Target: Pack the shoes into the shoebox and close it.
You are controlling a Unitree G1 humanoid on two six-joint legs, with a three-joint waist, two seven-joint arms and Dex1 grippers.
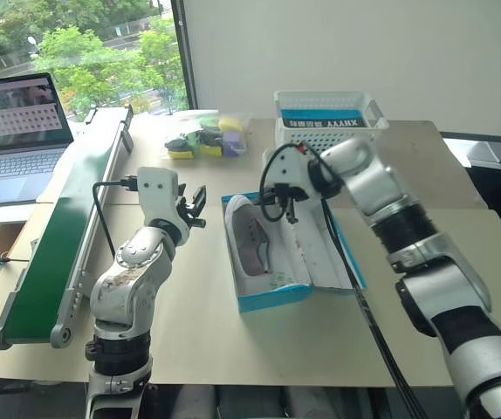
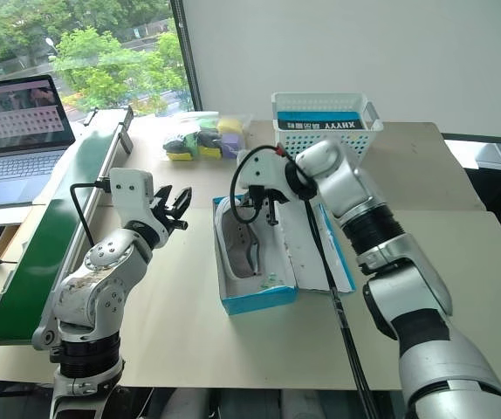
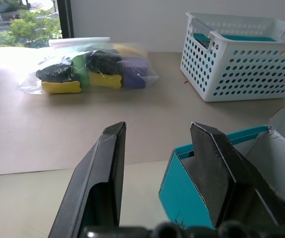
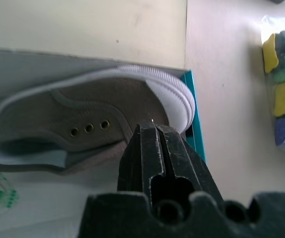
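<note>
1 canvas shoe (image 1: 252, 240), rectangular cardboard shoebox (image 1: 272, 297)

Robot test lab or office, conveyor belt (image 1: 54, 253) on worktable (image 1: 198, 323), open laptop (image 1: 15, 131), big window (image 1: 85, 52)

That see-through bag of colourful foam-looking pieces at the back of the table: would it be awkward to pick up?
Probably floppy: the bag is thin crinkled plastic, so it would likely sag around a grip. The pieces inside look like sponge, so it is likely light. They lie loose and may shift; the film could be slippery.
</note>
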